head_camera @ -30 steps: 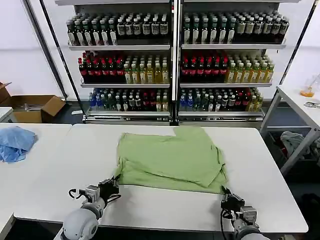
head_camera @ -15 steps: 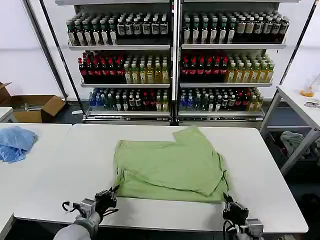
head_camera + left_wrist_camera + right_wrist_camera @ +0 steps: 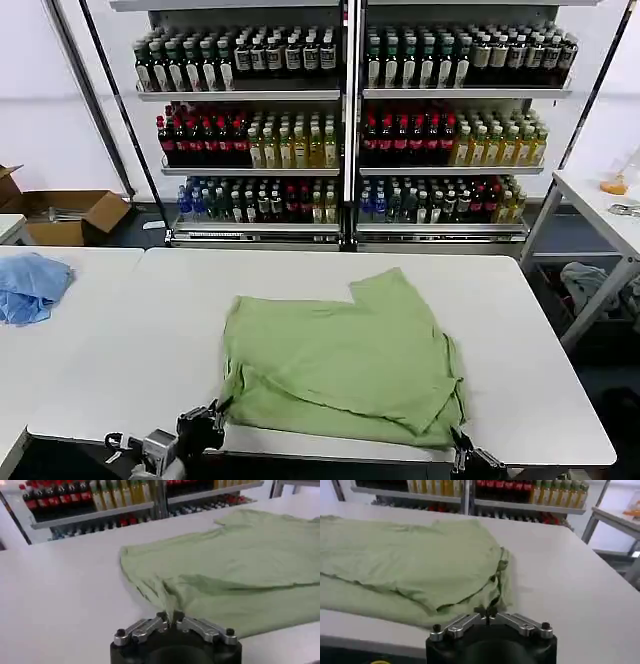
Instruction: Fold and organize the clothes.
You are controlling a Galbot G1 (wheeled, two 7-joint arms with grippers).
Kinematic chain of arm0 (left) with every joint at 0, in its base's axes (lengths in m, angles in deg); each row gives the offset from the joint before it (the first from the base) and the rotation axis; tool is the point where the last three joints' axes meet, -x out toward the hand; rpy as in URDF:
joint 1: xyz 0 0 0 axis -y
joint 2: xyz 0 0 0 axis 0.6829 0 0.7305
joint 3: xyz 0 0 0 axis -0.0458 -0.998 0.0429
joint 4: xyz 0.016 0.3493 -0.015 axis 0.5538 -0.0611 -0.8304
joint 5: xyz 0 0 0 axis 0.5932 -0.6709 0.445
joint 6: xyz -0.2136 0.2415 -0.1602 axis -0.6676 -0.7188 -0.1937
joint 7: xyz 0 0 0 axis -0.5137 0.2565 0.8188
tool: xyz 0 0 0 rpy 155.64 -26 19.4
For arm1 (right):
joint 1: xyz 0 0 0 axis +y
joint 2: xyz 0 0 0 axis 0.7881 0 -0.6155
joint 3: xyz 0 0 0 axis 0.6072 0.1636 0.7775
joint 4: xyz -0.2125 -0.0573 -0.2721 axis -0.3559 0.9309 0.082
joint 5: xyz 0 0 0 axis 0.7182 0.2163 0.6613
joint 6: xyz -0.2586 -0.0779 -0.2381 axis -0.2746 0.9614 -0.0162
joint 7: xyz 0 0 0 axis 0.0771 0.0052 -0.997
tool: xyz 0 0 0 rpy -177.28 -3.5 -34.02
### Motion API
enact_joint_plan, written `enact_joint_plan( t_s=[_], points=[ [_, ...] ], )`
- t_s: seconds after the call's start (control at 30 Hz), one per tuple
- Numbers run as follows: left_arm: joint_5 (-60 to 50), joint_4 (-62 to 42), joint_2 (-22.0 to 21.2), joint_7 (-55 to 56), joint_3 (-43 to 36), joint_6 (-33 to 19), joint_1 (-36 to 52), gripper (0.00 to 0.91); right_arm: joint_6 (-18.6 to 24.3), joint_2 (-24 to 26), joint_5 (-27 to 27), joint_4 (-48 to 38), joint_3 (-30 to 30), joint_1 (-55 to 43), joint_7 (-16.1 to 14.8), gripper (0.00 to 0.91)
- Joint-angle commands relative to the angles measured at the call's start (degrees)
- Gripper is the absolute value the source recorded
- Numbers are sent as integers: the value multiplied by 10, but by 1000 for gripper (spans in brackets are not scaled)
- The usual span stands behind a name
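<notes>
Dragged nearer — soft green shirt, both tools pinching.

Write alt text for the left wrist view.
The left gripper, shut on the near corner of a folded light green shirt, holds it on a white table. Shelves of bottled drinks stand behind.

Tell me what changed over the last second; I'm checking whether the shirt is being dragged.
Both grippers, the left and the right, pulled back toward the robot, dragging the light green shirt to the table's near edge. Each stayed shut on a near corner. The blue cloth stayed put.
</notes>
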State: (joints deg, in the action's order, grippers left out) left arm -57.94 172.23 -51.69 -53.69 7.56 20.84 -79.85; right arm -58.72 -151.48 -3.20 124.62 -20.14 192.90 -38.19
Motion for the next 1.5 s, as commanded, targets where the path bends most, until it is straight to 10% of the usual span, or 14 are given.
enact_joint_plan(
  t_s=[0.03, 0.8, 1.5],
  points=[
    [-3, 43, 12, 0, 23, 3, -40, 907, -1, 0, 13, 46, -16, 15, 5, 907],
    [102, -208, 10, 39, -85, 21, 352, 907, -83, 84, -185, -244, 111, -470, 78, 907],
    [68, -464, -65, 25, -230, 37, 571, 907, -111, 13, -264, -550, 233, -775, 88, 907]
  ],
)
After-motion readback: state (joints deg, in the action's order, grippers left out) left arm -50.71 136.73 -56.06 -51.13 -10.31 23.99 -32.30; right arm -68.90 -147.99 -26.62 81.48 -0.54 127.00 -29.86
